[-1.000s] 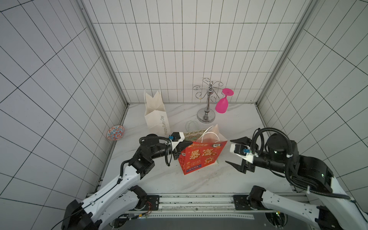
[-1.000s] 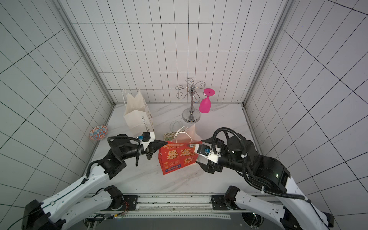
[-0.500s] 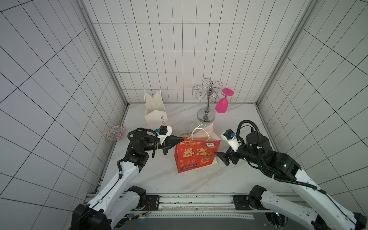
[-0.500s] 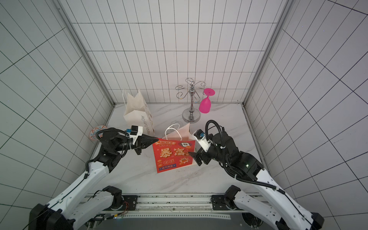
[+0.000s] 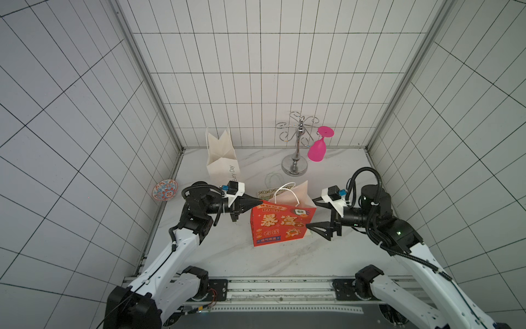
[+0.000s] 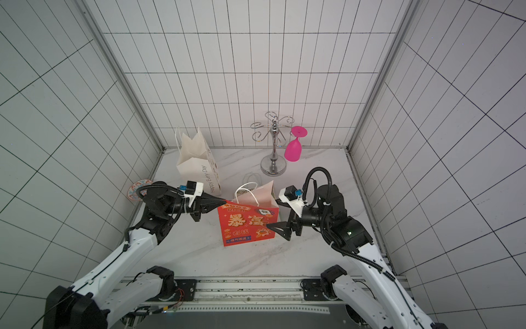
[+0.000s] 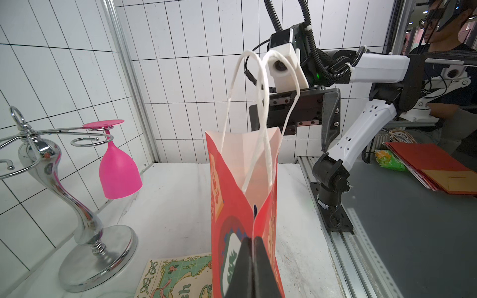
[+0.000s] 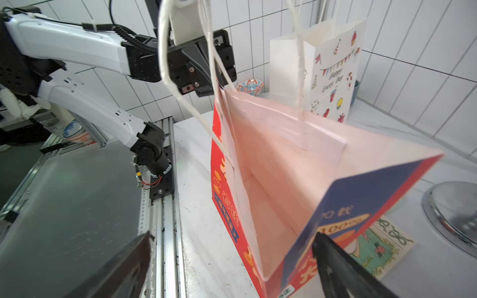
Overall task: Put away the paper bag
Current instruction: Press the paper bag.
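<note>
At the surface's (image 5: 227,256) left edge we see a patterned bowl (image 5: 165,190), and near it, toward the back, a white bag (image 5: 222,159) standing upright, mouth open; the right wrist view best shows its printed side. Next comes the left claw (image 5: 259,203), shut tight on the top left corner of the red bag (image 5: 280,225). The left wrist view adds what the top views cannot: the fingers (image 7: 244,268) pinch the bag's folded side crease. The red bag stands upright mid-surface, handles up. The right wrist view alone looks inside it: pale pink walls down to a bare bottom. Behind it a green card (image 7: 178,278) lies flat, half hidden in both top views. At the back, a pink glass (image 5: 317,149) hangs upside down from a chrome rack (image 5: 296,148). The right claw (image 5: 310,212) is spread wide about the bag's right end, gripping nothing.
</note>
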`<move>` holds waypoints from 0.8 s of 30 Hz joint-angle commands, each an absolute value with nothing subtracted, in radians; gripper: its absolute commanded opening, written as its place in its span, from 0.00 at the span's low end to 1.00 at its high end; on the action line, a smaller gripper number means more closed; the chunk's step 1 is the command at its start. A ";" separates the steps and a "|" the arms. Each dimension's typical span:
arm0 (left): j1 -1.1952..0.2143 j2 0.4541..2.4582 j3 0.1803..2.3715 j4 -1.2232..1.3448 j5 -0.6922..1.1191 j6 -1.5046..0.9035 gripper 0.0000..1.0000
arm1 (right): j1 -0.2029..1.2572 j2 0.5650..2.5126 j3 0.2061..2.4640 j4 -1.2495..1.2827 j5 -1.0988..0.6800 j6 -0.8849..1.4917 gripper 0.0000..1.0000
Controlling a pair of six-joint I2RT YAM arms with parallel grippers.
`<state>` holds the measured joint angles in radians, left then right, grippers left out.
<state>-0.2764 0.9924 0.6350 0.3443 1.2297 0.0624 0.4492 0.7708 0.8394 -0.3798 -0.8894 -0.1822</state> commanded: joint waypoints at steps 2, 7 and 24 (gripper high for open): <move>-0.286 1.000 0.623 0.363 1.264 0.092 0.00 | 0.442 0.799 0.752 -0.192 -1.037 -0.144 0.95; -0.296 1.006 0.623 0.363 1.267 0.092 0.00 | 0.465 0.867 0.732 -0.096 -1.081 -0.119 0.91; -0.293 0.911 0.608 0.499 1.259 -0.002 0.00 | 0.476 0.475 0.612 -0.254 -0.520 -0.057 0.98</move>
<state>-0.2928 0.9249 0.6182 0.4171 1.2514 0.0364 0.4778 0.4683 0.6884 -0.2367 -0.5957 -0.1303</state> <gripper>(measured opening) 0.041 0.982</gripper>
